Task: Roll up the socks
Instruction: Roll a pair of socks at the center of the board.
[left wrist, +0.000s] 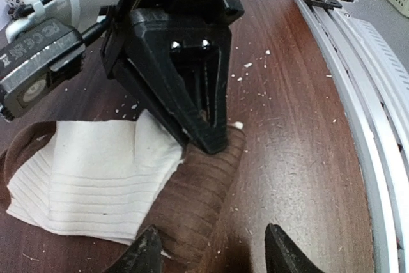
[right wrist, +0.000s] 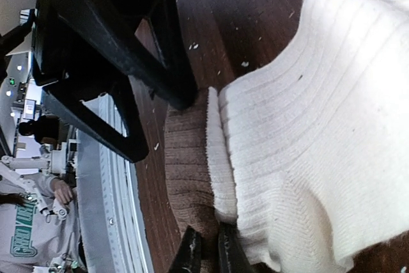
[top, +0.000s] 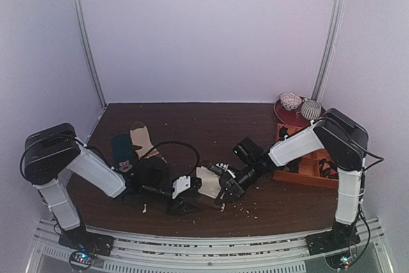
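Observation:
The socks (top: 208,181) lie near the table's front middle, cream-white with a tan-brown ribbed end. In the left wrist view the cream fabric (left wrist: 96,177) lies left of the brown end (left wrist: 198,196). My right gripper (right wrist: 209,252) is shut on the brown end (right wrist: 185,158), beside the cream fabric (right wrist: 307,132); it shows from above (top: 225,187) and in the left wrist view (left wrist: 214,135). My left gripper (left wrist: 214,257) is open, its fingertips straddling the near part of the brown end without holding it; it shows from above (top: 186,204).
A tan striped sock (top: 142,137) and a dark teal sock (top: 123,150) lie at back left. An orange tray (top: 308,169) and a red plate (top: 289,117) with a bowl and a striped cup stand at right. The metal rail (left wrist: 377,94) runs along the table's front edge. Crumbs dot the wood.

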Controlling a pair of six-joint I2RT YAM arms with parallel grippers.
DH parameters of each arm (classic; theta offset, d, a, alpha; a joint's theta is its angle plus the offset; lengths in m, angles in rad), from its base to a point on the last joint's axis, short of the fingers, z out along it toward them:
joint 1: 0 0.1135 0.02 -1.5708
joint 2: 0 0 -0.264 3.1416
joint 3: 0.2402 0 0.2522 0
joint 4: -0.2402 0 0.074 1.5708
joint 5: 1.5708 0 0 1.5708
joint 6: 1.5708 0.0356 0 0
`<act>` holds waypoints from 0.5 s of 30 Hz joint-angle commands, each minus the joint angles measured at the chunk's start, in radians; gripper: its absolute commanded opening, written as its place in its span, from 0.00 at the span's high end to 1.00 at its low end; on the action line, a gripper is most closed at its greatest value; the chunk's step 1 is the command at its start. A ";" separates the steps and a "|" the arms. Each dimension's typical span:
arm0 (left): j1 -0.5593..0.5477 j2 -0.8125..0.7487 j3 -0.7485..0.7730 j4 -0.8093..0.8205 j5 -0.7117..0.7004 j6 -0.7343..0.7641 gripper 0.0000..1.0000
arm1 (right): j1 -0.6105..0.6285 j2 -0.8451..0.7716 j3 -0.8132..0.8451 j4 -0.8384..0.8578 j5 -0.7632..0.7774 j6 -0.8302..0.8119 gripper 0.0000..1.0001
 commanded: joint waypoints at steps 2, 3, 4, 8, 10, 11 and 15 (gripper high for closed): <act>-0.002 0.028 0.049 0.078 -0.041 0.103 0.43 | -0.006 0.116 -0.030 -0.317 0.025 -0.051 0.95; -0.002 0.036 0.056 0.073 -0.041 0.112 0.43 | -0.006 0.122 -0.024 -0.330 0.025 -0.058 0.95; -0.002 0.042 0.064 0.065 -0.035 0.119 0.43 | -0.010 0.125 -0.019 -0.338 0.021 -0.060 0.95; -0.004 0.074 0.090 0.026 0.015 0.133 0.44 | -0.021 0.139 -0.001 -0.355 0.009 -0.065 0.96; -0.011 0.083 0.087 0.016 0.025 0.132 0.45 | -0.024 0.141 0.001 -0.353 0.009 -0.059 0.96; -0.016 0.084 0.081 0.012 0.029 0.128 0.46 | -0.026 0.141 0.002 -0.355 0.009 -0.060 0.96; -0.039 0.085 0.061 0.008 0.039 0.104 0.46 | -0.032 0.142 -0.001 -0.341 0.010 -0.046 0.96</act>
